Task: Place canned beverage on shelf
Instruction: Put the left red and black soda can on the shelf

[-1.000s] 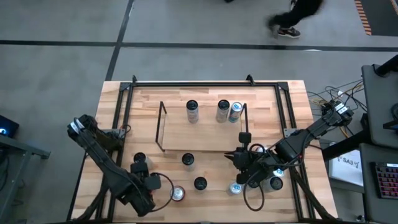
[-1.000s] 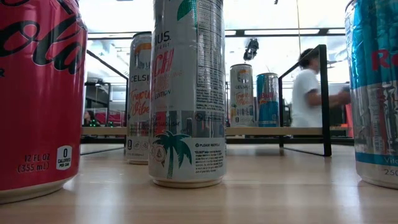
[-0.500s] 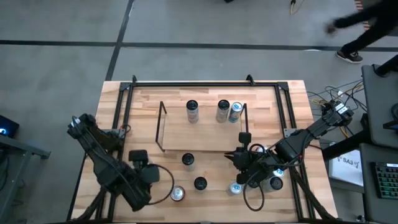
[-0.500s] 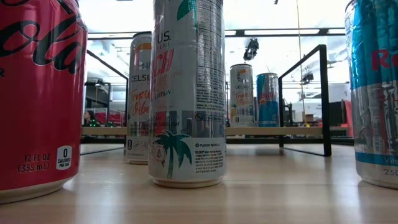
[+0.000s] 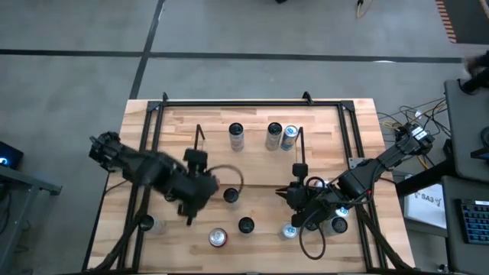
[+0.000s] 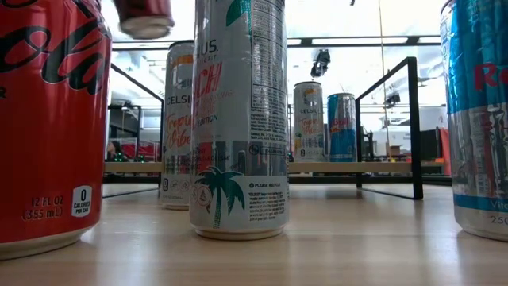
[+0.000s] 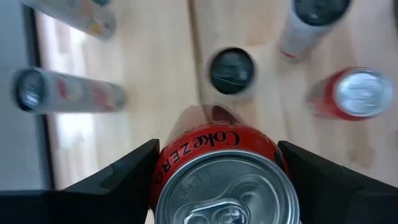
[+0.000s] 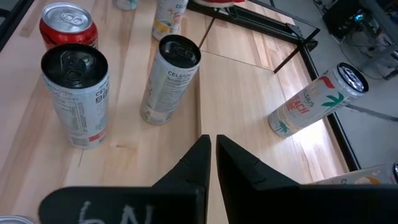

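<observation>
Left wrist view | Coke Zero can [image 7: 227, 180] between left tool [image 7: 224, 171] fingers

L arm: reaches from the worktop's left edge toward centre, forearm roughly level, wrist turned down. L gripper [image 5: 200, 186] sits over the middle of the worktop, nearer the front edge. Fingers [image 7: 118, 180] spread wide, one each side of a red can [image 7: 221, 171], clamped on it; can is off the surface.

R arm: comes in from the right edge, elbow bent, wrist well above the worktop, right of centre. R gripper [image 8: 211, 155] points toward centre; fingers pressed together, nothing between them. Idle.
</observation>
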Controlling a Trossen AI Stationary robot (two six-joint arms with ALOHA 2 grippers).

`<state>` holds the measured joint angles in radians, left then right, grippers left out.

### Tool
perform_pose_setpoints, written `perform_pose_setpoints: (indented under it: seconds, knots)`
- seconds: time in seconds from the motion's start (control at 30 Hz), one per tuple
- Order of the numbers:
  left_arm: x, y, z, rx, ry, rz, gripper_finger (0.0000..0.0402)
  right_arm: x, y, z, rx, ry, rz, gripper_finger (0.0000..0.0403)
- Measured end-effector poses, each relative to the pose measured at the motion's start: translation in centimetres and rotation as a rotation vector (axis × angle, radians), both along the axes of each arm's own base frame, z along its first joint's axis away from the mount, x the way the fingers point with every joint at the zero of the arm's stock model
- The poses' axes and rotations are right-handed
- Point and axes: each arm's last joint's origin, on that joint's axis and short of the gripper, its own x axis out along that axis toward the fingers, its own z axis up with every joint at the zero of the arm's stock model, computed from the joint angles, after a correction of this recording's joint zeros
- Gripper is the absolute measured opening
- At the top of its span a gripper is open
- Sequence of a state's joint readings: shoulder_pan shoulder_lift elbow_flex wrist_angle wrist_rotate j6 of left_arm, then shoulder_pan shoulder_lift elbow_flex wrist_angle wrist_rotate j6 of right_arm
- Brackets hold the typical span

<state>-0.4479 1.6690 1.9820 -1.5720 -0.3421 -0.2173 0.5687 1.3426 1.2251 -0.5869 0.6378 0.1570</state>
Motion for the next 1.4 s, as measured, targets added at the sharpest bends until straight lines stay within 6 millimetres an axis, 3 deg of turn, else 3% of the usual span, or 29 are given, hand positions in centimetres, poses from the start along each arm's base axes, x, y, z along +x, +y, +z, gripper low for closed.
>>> perform_pose_setpoints:
  seconds: [0.23,0.47,0.7,1.07,1.4]
  knots:
    - [1.6,5.2,0.4,0.076,0.035,-0.022,0.0282,0.0,0.0,0.0,0.003,0.004,0.01,0.0018]
    - [2.9,9.4,-0.9,0.081,0.095,-0.028,0.0282,0.0,0.0,0.0,-0.005,0.006,0.016,0.0018]
    - [3.7,12.4,-2.9,0.035,0.14,-0.034,0.0282,0.0,0.0,0.0,-0.009,0.007,0.019,0.0018]
    - [4.6,14.8,-7.6,-0.029,0.206,-0.042,0.0282,0.0,0.0,0.0,-0.013,0.009,0.025,0.0018]
    - [4.7,15.0,-11.5,-0.057,0.261,-0.051,0.0282,0.0,0.0,0.0,-0.013,0.009,0.025,0.0018]
